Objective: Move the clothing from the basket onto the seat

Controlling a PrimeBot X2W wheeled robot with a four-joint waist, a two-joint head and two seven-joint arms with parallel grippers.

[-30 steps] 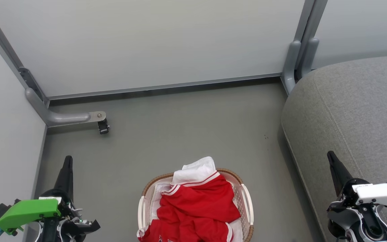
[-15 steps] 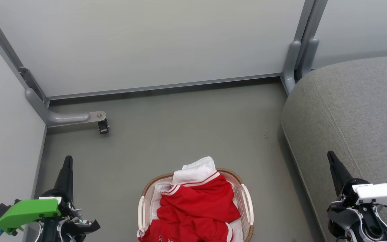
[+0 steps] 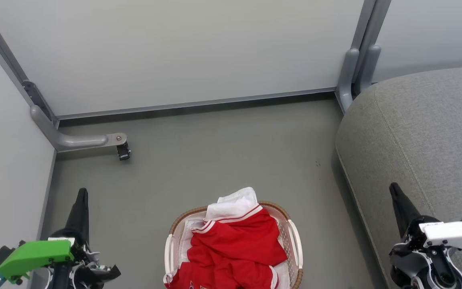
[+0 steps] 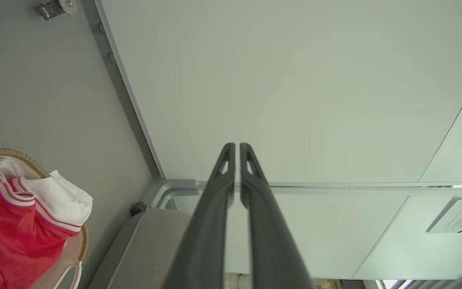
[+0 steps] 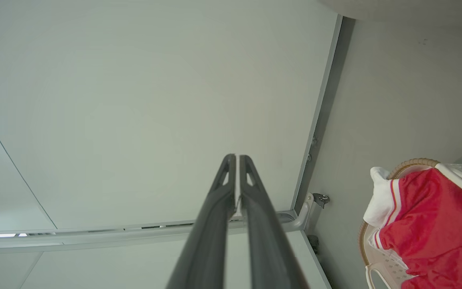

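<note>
Red clothing (image 3: 235,249) with white striped trim lies heaped in the white basket (image 3: 295,237) with a brown woven rim, on the floor at the bottom centre. The clothing (image 4: 10,224) also shows at the left wrist view's lower left, and the clothing (image 5: 435,224) at the right wrist view's lower right. The grey seat (image 3: 423,132) rises at the right. My left gripper (image 3: 82,192) stands shut at the lower left, well left of the basket, holding nothing. My right gripper (image 3: 393,186) is shut and empty at the lower right, in front of the seat.
Pale partition panels (image 3: 183,48) close off the back and left. A grey panel foot with a black caster (image 3: 122,151) juts onto the floor at the left. A grey post base (image 3: 351,76) stands by the seat's far corner. Grey floor (image 3: 223,160) lies beyond the basket.
Both grippers have shifted slightly downward in the head view. The basket and clothing have not moved.
</note>
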